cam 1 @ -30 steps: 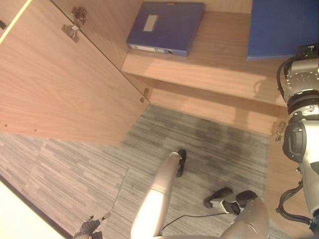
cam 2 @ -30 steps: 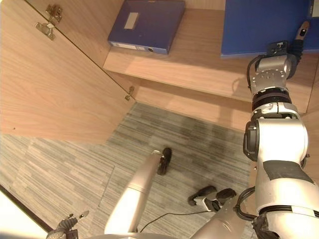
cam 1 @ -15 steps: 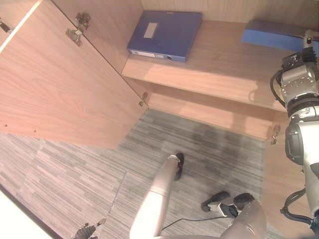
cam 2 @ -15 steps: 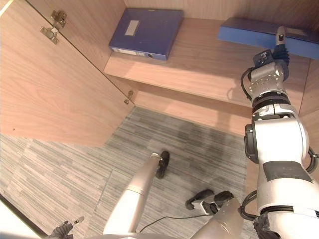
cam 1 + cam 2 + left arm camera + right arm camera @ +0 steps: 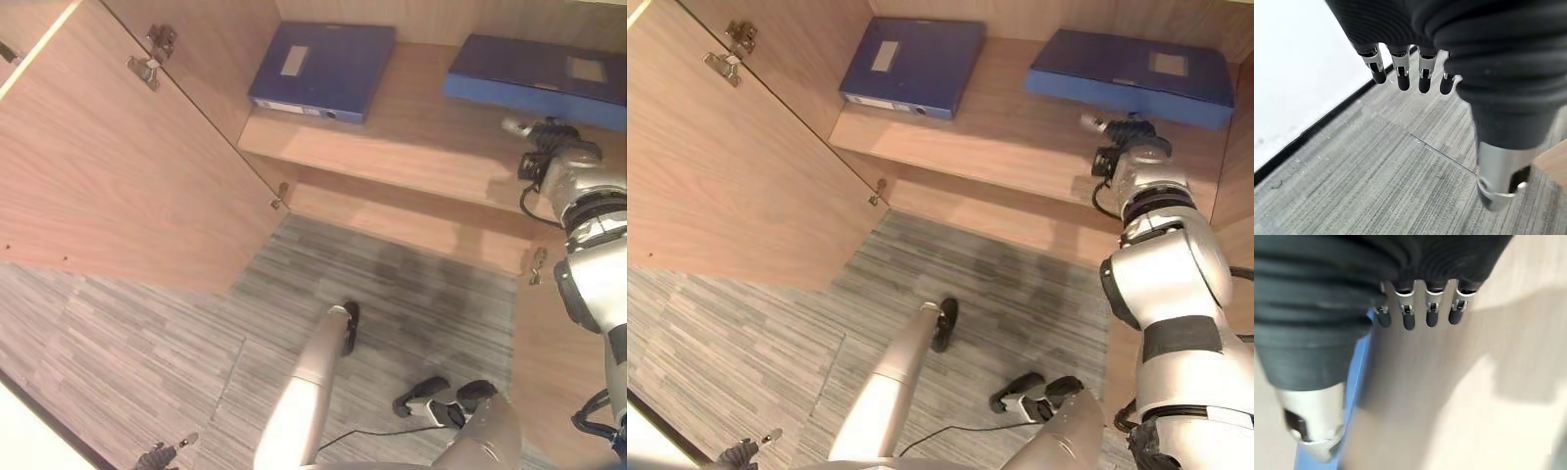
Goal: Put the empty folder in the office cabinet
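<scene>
Two blue folders are on the cabinet shelf (image 5: 421, 137): one flat at the left (image 5: 323, 59), one still tilted at the right (image 5: 1132, 64). My right hand (image 5: 1114, 127) hovers over the shelf just in front of the right folder, apart from it. In the right wrist view its fingers (image 5: 1431, 313) are straight and hold nothing, with the folder's blue edge (image 5: 1359, 382) beside them. My left hand (image 5: 157, 457) hangs low by the floor, and its fingers (image 5: 1400, 73) are straight and empty too.
The cabinet's wooden door (image 5: 118, 166) stands open at the left, with hinges on its inner side. Grey striped carpet (image 5: 411, 284) lies below the shelf. A white wall with a dark baseboard (image 5: 1303, 137) runs near my left hand.
The right folder stood on edge against my right hand a second ago; now it is tipping down at the shelf's right. My right hand has let go and drawn back toward the front.
</scene>
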Robot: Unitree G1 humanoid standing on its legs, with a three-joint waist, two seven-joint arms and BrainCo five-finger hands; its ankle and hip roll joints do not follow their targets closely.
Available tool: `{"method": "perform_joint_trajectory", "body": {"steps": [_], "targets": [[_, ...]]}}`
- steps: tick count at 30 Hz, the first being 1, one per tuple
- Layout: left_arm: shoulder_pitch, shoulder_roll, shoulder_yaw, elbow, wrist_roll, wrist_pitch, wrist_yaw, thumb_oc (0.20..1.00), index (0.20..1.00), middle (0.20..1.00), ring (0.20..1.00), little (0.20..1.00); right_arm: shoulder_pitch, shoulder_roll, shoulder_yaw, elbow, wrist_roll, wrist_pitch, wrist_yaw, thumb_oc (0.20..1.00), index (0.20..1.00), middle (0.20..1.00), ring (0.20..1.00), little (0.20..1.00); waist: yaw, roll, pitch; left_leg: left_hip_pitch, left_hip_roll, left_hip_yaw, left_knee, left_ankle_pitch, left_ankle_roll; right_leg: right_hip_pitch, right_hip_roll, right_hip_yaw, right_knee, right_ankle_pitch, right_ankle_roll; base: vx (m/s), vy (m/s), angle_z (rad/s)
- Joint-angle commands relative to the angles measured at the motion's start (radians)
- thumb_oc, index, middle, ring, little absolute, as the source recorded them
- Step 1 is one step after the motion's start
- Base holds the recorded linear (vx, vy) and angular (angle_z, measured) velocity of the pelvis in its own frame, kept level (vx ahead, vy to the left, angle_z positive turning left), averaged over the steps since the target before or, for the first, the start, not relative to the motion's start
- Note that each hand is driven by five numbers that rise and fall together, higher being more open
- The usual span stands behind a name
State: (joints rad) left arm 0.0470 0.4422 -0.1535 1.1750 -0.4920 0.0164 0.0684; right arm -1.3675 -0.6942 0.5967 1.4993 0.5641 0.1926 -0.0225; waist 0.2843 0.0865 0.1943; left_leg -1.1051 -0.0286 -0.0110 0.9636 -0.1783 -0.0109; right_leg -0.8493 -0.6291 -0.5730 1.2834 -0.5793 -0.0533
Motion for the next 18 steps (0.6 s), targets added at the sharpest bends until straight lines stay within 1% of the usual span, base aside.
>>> {"method": "perform_joint_trajectory", "body": {"steps": [1, 3, 7, 11, 13, 16, 18], "targets": [[0.015, 0.102, 0.076, 0.066, 0.045, 0.016, -0.022, 1.000, 1.000, 1.000, 1.000, 1.000, -0.080, -0.104, 0.080, -0.010, -0.198, 0.000, 0.095, 1.000, 1.000, 1.000, 1.000, 1.000, 0.034, -0.024, 0.061, 0.081, 0.060, -0.016, -0.033, -0.117, 0.001, 0.048, 0.013, 0.105, -0.141, 0.118, 0.039, 0.00, 0.000, 0.00], [0.021, 0.112, 0.085, 0.065, 0.045, 0.019, -0.033, 1.000, 1.000, 1.000, 1.000, 1.000, -0.082, -0.110, 0.138, -0.010, -0.282, 0.003, 0.129, 1.000, 1.000, 1.000, 1.000, 1.000, 0.034, -0.024, 0.065, 0.082, 0.061, -0.013, -0.034, -0.116, 0.000, 0.051, 0.009, 0.100, -0.142, 0.124, 0.045, 0.00, 0.000, 0.00], [0.018, 0.119, 0.090, 0.061, 0.047, 0.017, -0.048, 1.000, 1.000, 1.000, 1.000, 1.000, -0.095, -0.114, 0.210, -0.020, -0.419, -0.012, 0.133, 1.000, 1.000, 1.000, 1.000, 1.000, 0.029, -0.018, 0.071, 0.080, 0.065, -0.008, -0.037, -0.112, -0.002, 0.056, 0.005, 0.098, -0.151, 0.133, 0.054, 0.00, 0.000, 0.00], [0.016, 0.114, 0.091, 0.060, 0.046, 0.015, -0.051, 1.000, 1.000, 1.000, 1.000, 1.000, -0.091, -0.104, 0.231, -0.048, -0.453, -0.021, 0.134, 1.000, 1.000, 1.000, 1.000, 1.000, 0.028, -0.013, 0.075, 0.080, 0.067, -0.005, -0.043, -0.108, -0.001, 0.051, 0.002, 0.099, -0.154, 0.138, 0.058, 0.00, 0.000, 0.00], [0.018, 0.117, 0.102, 0.067, 0.046, 0.013, -0.048, 1.000, 1.000, 1.000, 1.000, 1.000, -0.101, -0.090, 0.266, -0.084, -0.475, -0.019, 0.156, 1.000, 1.000, 1.000, 1.000, 1.000, 0.027, -0.012, 0.075, 0.080, 0.071, -0.005, -0.048, -0.105, -0.002, 0.051, 0.002, 0.095, -0.159, 0.141, 0.061, 0.00, 0.000, 0.00], [0.010, 0.118, 0.113, 0.079, 0.037, 0.015, -0.050, 1.000, 1.000, 1.000, 1.000, 1.000, -0.094, -0.045, 0.310, -0.127, -0.515, -0.021, 0.186, 1.000, 1.000, 1.000, 1.000, 1.000, 0.023, -0.008, 0.076, 0.076, 0.075, -0.002, -0.052, -0.102, -0.002, 0.046, 0.002, 0.089, -0.165, 0.149, 0.065, -0.01, 0.042, -0.06], [0.001, 0.111, 0.110, 0.076, 0.033, 0.011, -0.053, 1.000, 1.000, 1.000, 1.000, 1.000, -0.075, -0.013, 0.314, -0.128, -0.544, -0.026, 0.187, 1.000, 1.000, 1.000, 1.000, 1.000, 0.024, -0.004, 0.078, 0.077, 0.076, 0.002, -0.058, -0.098, -0.001, 0.046, 0.000, 0.087, -0.171, 0.157, 0.070, -0.02, 0.047, -0.12]]}}
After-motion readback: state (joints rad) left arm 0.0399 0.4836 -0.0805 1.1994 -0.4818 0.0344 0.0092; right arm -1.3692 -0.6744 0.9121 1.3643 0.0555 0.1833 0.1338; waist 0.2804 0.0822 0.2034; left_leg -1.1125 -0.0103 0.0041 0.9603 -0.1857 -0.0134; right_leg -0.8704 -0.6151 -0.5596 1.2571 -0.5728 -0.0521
